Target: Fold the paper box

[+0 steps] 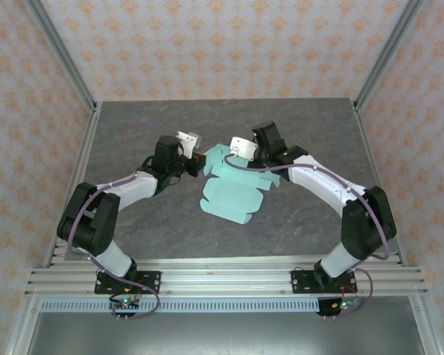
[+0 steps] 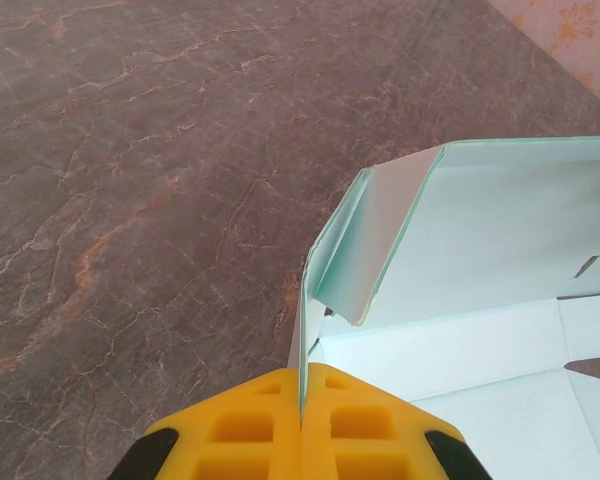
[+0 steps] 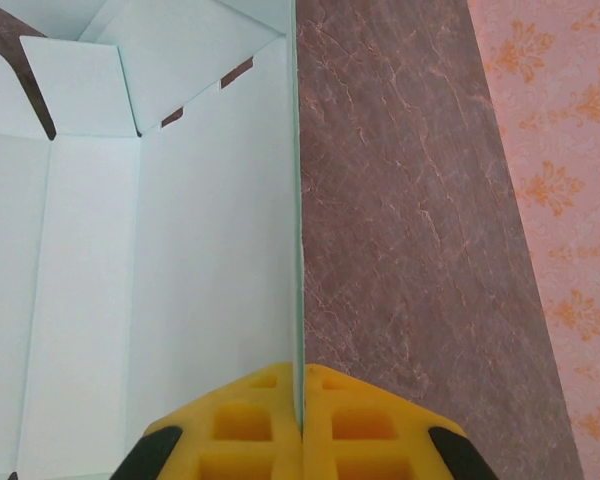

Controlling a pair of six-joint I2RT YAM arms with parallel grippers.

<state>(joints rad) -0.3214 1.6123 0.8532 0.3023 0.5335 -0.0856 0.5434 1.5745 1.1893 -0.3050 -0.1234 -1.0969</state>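
The paper box [image 1: 229, 191] is a pale mint-green die-cut card, partly raised, in the middle of the table between both arms. My left gripper [image 1: 200, 163] pinches its left wall; in the left wrist view the yellow fingers [image 2: 250, 425] are shut on the thin upright edge of the paper box [image 2: 480, 250], with a side flap bent inward just beyond. My right gripper [image 1: 246, 154] holds the right wall; in the right wrist view the gripper [image 3: 302, 385] is shut on the standing edge of the paper box [image 3: 210, 220], whose inner panels and slots lie to the left.
The dark marbled tabletop [image 1: 148, 229] surrounds the card. Patterned walls and metal frame posts [image 1: 63, 59] enclose the back and sides. An aluminium rail [image 1: 222, 277] carries the arm bases at the near edge.
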